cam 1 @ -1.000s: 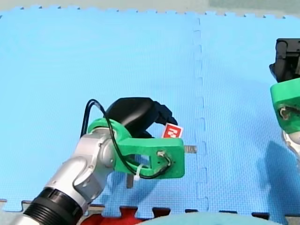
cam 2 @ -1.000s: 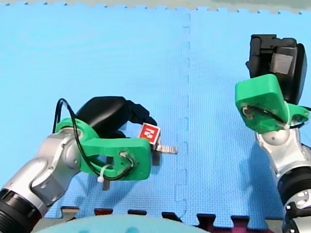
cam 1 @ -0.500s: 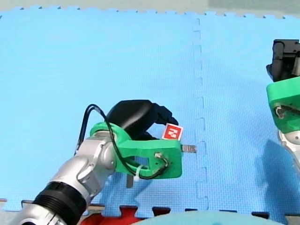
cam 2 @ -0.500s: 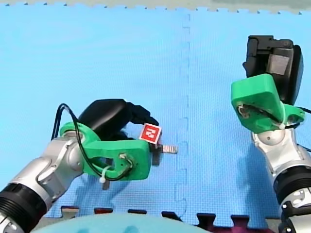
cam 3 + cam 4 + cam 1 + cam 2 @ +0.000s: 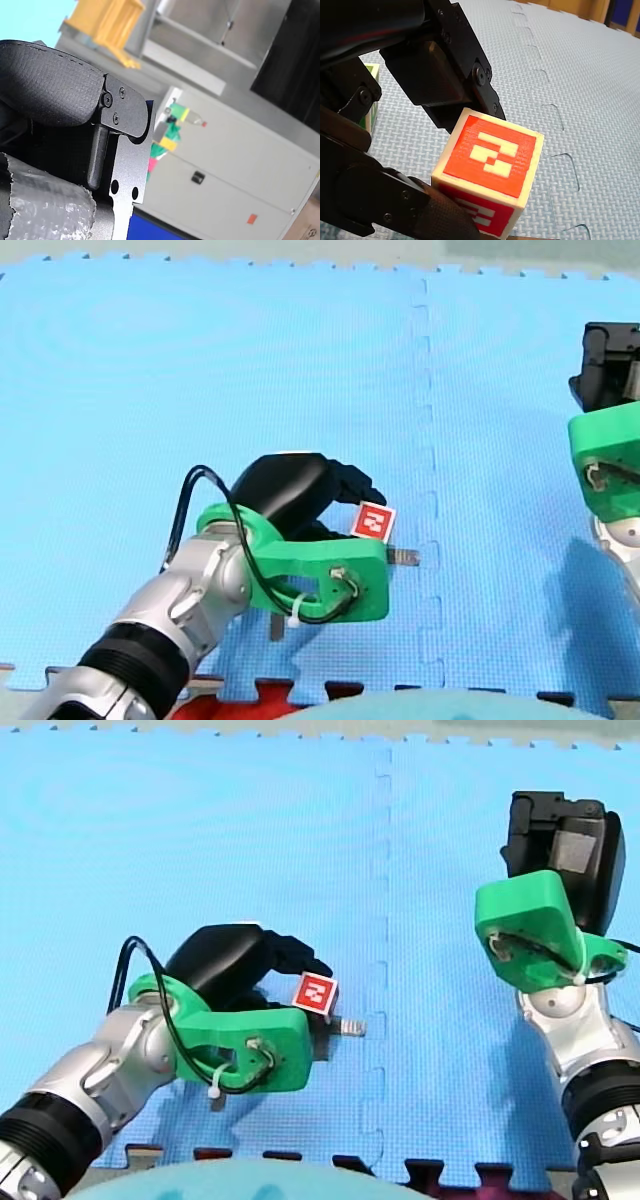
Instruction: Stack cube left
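My left hand (image 5: 338,490) is low over the blue foam mat, near its front edge and just left of the mat seam. It is shut on a red cube (image 5: 373,522) with a white marker pattern, held tilted at the fingertips. The second wrist view has the same red cube (image 5: 490,172) pinched between black fingers (image 5: 435,75), and a pale green block (image 5: 371,97) stands on the mat behind the fingers. My right hand (image 5: 560,835) is raised at the right edge, far from the cube, holding nothing.
The blue foam mat (image 5: 200,360) covers the work surface, with a jigsaw seam (image 5: 428,440) running front to back right of centre. Green camera brackets (image 5: 250,1050) sit on both wrists. The mat's front edge (image 5: 300,1160) lies just below my left arm.
My left hand and the red cube have shifted slightly to the right. My right hand drifted a little to the left, then held still.
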